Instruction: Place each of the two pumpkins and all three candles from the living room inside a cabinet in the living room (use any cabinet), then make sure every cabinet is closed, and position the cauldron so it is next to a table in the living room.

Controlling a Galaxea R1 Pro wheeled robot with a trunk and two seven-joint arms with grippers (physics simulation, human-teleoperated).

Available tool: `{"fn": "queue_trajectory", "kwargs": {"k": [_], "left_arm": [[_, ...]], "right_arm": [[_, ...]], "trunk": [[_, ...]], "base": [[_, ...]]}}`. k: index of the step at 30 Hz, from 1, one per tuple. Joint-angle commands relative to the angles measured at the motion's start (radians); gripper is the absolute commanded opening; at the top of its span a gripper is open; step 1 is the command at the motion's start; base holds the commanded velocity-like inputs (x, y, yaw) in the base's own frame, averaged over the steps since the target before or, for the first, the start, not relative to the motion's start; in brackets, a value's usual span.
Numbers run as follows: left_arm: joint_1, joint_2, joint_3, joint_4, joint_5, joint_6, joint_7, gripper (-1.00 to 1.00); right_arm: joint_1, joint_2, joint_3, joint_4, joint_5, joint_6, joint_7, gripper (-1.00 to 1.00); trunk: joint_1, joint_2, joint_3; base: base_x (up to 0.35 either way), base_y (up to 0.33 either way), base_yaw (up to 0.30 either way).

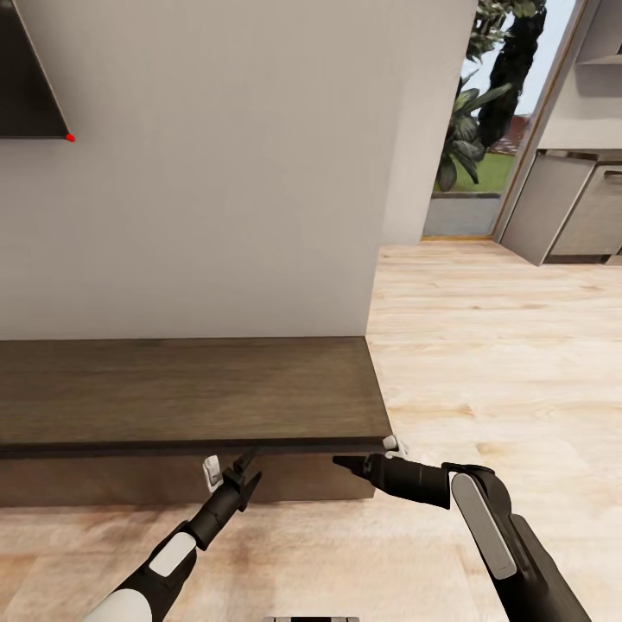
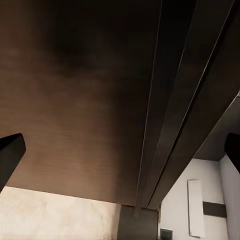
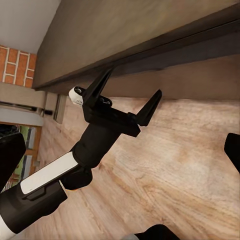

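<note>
Dark-wood cabinet (image 1: 190,389) — both grippers at its front edge; left gripper (image 1: 244,471) fingers spread, right gripper (image 1: 350,464) state unclear — likely door step, next hook the front

cabinet (image 1: 190,389) cut off at head view's left edge, its fronts mostly hidden under the overhanging top, left gripper (image 1: 244,466) fingertips tucked below that edge, right gripper (image 1: 345,464) jaws unclear, possibly closed, wall TV (image 1: 26,78) cropped at the corner

One cabinet (image 1: 186,389), two grippers, left gripper (image 1: 244,471) and right gripper (image 1: 345,464), one wall TV (image 1: 26,78).
</note>
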Motion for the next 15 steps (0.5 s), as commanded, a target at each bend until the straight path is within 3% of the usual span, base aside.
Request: {"fn": "queue_trajectory", "kwargs": {"k": [1,15], "left_arm": [[0.0,-0.001,0.006,0.0,0.001,0.01,-0.002,1.0],[0.0,-0.001,0.005,0.001,0.001,0.007,0.006,1.0]], "right_arm": [[-0.001,-0.001,0.0,0.0,0.007,0.002,0.008,1.0],[-0.001,-0.001,0.0,0.0,0.007,0.002,0.008,1.0]], "trunk": [[0.0,0.0,-0.001],[0.0,0.0,-0.001]], "base": [[0.0,0.0,0.0],[0.04,-0.012,0.0]]}}
